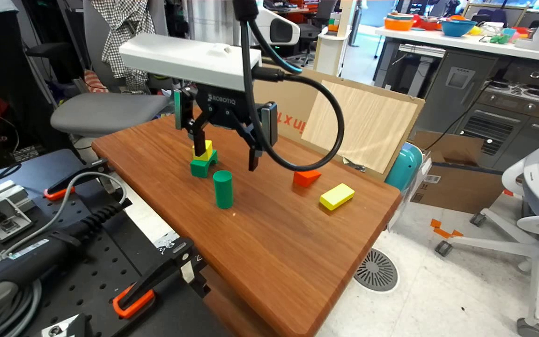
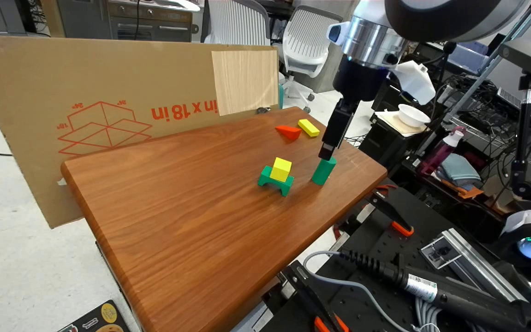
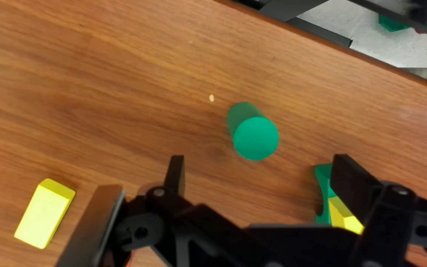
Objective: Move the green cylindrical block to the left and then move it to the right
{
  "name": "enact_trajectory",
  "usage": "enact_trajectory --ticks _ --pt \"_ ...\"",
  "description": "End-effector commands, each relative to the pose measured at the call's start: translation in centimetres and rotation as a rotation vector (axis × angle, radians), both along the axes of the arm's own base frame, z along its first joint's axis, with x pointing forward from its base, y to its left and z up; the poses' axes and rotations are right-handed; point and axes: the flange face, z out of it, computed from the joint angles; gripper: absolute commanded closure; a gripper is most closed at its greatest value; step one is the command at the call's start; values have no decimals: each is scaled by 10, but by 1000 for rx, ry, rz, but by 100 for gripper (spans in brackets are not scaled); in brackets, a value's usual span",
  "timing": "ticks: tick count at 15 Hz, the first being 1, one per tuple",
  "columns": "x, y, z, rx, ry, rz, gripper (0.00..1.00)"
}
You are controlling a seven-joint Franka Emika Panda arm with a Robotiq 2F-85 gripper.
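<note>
Upright on the worktop [image 1: 269, 234] near the green arch [image 1: 199, 168], the green cylinder [image 1: 224, 191] should prove light, stiff and perhaps slick, best pinched mid-height across its sides by the tool [image 1: 226, 160], whose 2 jaws stand wide apart, empty.

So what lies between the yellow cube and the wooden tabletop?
A green arch block: both exterior views show the yellow cube resting on it and it standing on the wooden tabletop. The green cylindrical block stands apart, beside it.
</note>
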Motion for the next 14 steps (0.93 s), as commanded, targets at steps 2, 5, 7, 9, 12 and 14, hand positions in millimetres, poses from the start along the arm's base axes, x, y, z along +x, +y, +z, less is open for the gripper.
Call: enact_trajectory --ticks 2,5,7,9,12,14 --pt "6 8 -20 -50 -43 26 0" --pt "2 12 -34 -68 -12 24 0" --pt "2 14 -42 -74 7 17 0" --pt "1 14 -47 -83 23 10 7" --pt "2 10 -51 -97 28 -14 33" --pt "3 8 -53 -106 26 -24 48"
